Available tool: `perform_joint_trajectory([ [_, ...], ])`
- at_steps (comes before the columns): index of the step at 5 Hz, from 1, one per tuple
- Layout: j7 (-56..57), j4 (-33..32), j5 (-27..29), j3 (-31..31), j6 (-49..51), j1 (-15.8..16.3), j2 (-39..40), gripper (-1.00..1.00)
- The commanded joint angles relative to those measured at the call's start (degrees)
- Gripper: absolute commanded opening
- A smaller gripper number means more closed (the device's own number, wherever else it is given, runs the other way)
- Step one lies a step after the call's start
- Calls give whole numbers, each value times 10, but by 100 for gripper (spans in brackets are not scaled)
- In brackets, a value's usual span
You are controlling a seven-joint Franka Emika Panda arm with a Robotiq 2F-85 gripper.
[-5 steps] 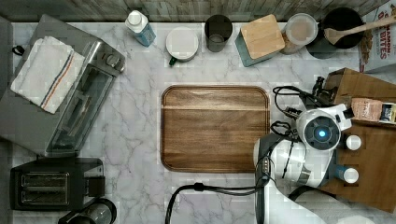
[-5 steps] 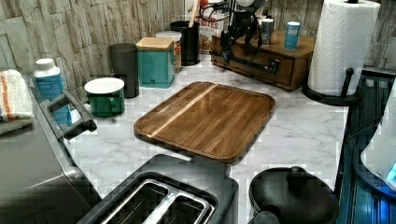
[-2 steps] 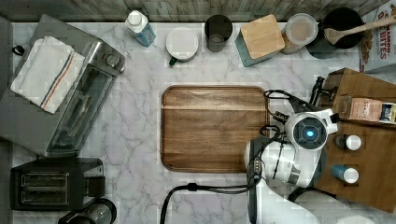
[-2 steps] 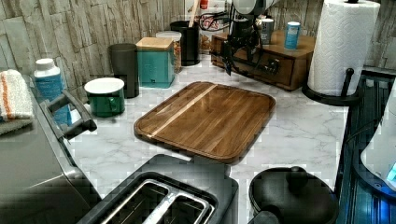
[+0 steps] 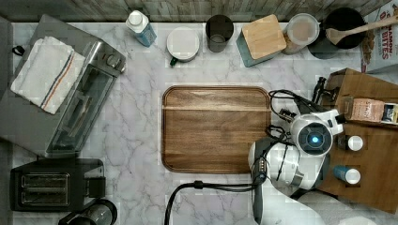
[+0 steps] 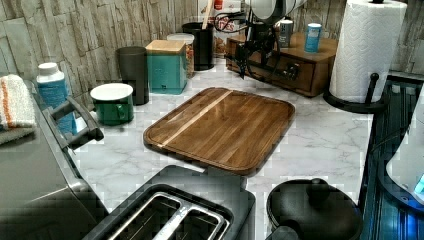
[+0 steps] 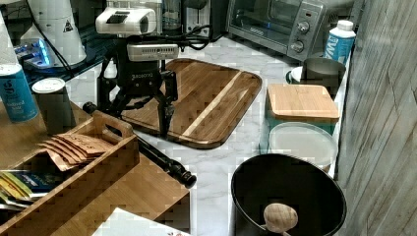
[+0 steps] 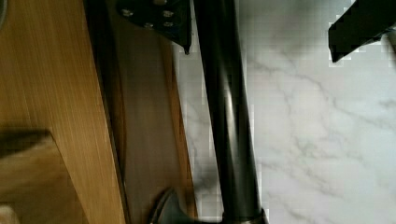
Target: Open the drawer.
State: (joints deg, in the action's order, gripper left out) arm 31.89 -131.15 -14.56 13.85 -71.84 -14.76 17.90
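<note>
The drawer is a brown wooden front set low in a wooden countertop box, and a long black bar handle runs across it on dark mounts. In the wrist view the handle passes as a glossy black rod beside the wood grain, with marble showing past it. The box stands at the top view's right edge, just beside the cutting board; in the left view it sits far back against the wall, next to a paper towel roll.

The gripper hangs over the handle with its two black fingers spread wide apart, one on either side of the bar and gripping nothing. The white arm leans over the box's near edge.

The counter is white marble with grey veins, backed by a grey wood-plank wall.

Along the wall stand one blue-labelled bottle, one green mug with a white inside, one dark tumbler, one teal canister with a wooden lid, one clear lidded jar and one black pot holding one wooden spoon. One toaster oven carries one folded towel, with one black two-slot toaster beside it. Two small shakers stand on the box, next to one open wooden tray of packets
</note>
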Motion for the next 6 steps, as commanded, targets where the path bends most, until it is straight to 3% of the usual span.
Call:
perform_joint_trajectory([
  [1, 141, 37, 83, -112, 17, -72, 32, 100],
  [2, 109, 71, 75, -125, 108, -43, 21, 100],
  [5, -96, 61, 29, -132, 125, 75, 6, 100],
  [6, -107, 59, 40, -156, 115, 86, 2, 100],
])
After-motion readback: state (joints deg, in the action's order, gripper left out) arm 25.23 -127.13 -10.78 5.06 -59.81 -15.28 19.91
